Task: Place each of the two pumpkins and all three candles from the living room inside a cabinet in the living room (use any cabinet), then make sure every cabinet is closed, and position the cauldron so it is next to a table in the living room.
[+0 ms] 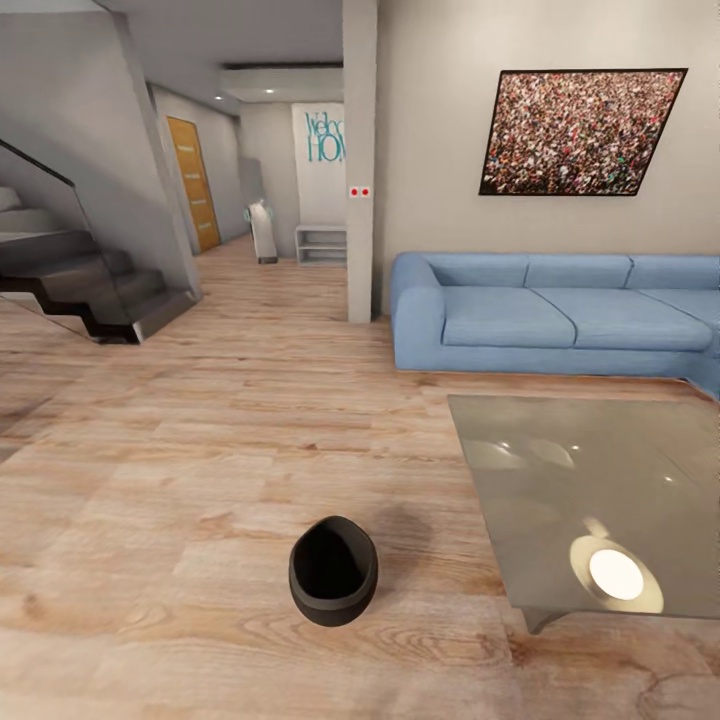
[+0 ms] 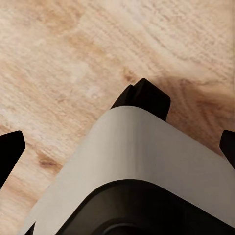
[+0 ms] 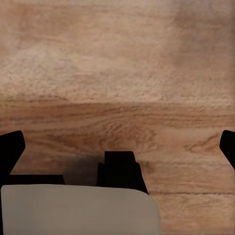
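**One cauldron on the floor, just beside the table**

One black cauldron (image 1: 333,571) sits upright on the plank floor (image 1: 180,480), close to the near left corner of a glass-topped table (image 1: 600,480), with a narrow strip of floor between them. A round ceiling light is mirrored in the tabletop.

Both wrist views look down at bare planks. The left gripper (image 2: 117,147) has its dark fingertips (image 2: 9,149) at the opposite edges of the picture, spread wide with nothing between them; a pale and black part of the robot lies underneath. The right gripper (image 3: 117,147) is likewise spread wide and empty, fingertips (image 3: 11,147) at the picture's edges.

Beyond the table stands a blue sofa (image 1: 560,315) against the wall, under a framed picture (image 1: 580,132). Dark stairs (image 1: 90,285) rise at far left. Farther back, a hallway leads to a wooden door (image 1: 193,180).
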Robot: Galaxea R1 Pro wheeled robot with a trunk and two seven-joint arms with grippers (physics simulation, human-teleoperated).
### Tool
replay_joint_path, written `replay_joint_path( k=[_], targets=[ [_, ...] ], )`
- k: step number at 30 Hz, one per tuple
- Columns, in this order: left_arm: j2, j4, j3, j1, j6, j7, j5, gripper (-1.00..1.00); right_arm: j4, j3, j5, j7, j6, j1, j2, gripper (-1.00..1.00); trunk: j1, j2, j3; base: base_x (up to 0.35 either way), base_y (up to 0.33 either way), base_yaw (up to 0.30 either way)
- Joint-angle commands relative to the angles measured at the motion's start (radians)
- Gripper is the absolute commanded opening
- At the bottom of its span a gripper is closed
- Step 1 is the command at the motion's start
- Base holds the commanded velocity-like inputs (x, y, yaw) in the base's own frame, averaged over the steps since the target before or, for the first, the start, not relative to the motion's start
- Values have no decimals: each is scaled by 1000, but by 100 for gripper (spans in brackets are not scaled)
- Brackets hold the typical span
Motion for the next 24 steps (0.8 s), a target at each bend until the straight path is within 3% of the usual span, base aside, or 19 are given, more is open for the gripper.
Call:
replay_joint_path(
  k=[1, 18, 22, 23, 24],
  targets=[
    [0, 0, 5, -1, 3, 2, -1, 100, 3, 9, -8, -1, -6, -1, 0, 100, 0, 0, -1, 0, 0, -14],
    [-1, 0, 5, -1, 3, 2, -1, 100, 3, 10, -6, -3, -4, -1, 2, 100, 0, 0, -1, 0, 0, -1],
    [-21, -7, 5, -1, 3, 2, 0, 100, 1, 10, -5, 0, 1, -1, 2, 100, 0, 0, -1, 0, 0, 0],
    [-54, -46, -12, -1, 11, 3, -2, 100, -5, 23, 31, -1, 6, -5, -2, 100, 0, 0, -1, 0, 0, 0],
    [-43, -79, -13, -2, 15, 5, -2, 100, -9, 25, 52, -2, 13, -11, -2, 100, 0, 0, -1, 0, 0, 0]
  ],
)
